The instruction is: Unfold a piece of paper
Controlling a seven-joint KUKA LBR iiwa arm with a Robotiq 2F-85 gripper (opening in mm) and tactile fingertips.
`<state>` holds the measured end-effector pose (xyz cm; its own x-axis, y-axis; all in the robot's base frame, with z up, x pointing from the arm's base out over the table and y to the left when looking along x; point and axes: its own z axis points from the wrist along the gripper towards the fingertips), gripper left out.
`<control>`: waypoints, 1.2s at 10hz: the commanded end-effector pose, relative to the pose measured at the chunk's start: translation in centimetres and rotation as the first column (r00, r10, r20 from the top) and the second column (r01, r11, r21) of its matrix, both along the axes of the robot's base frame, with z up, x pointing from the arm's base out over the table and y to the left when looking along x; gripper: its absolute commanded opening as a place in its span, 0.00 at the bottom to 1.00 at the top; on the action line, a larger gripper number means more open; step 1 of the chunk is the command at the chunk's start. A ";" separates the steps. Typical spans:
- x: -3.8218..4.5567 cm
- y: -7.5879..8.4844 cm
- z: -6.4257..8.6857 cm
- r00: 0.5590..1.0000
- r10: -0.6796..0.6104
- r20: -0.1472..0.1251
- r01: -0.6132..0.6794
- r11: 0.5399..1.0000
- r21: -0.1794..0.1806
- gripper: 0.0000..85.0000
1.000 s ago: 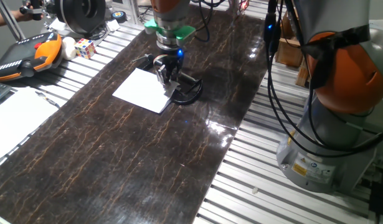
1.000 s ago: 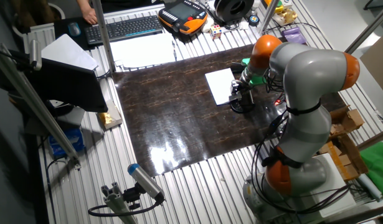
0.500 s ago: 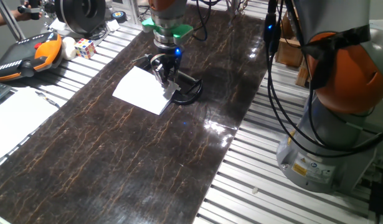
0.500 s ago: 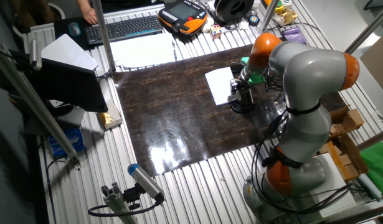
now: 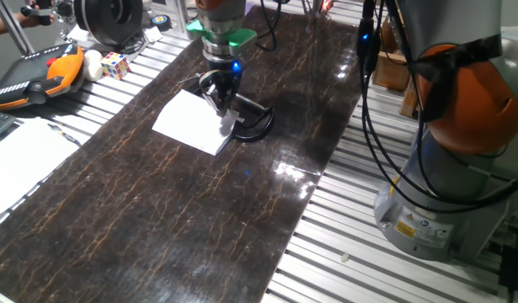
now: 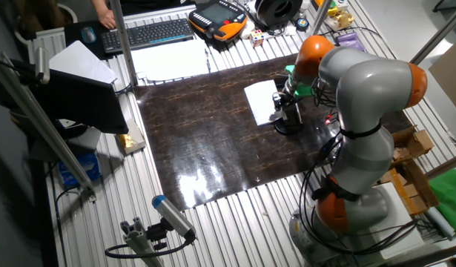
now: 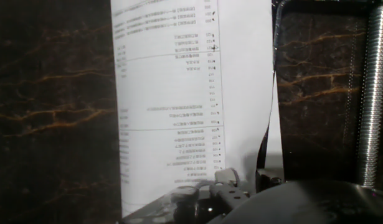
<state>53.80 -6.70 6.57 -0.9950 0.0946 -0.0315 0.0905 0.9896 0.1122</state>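
Note:
The piece of paper lies on the dark marbled table top, white and folded; it also shows in the other fixed view. My gripper stands at its right edge, next to the black clamp. The gripper is closing on the paper's top flap, a little above the table. In the hand view the flap shows its printed side, running up from my fingers at the bottom. The gripper also shows in the other fixed view.
A larger white sheet with a pen lies at the left. An orange teach pendant and a colour cube sit at the back left. A keyboard lies beyond the table. The arm's base stands at the right.
My gripper has barely moved over the paper, but its fingers have closed further. The clamp has not moved.

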 end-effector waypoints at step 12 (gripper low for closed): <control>1.30 5.3 5.2 0.997 -0.051 -0.053 0.052 0.998 0.018 0.01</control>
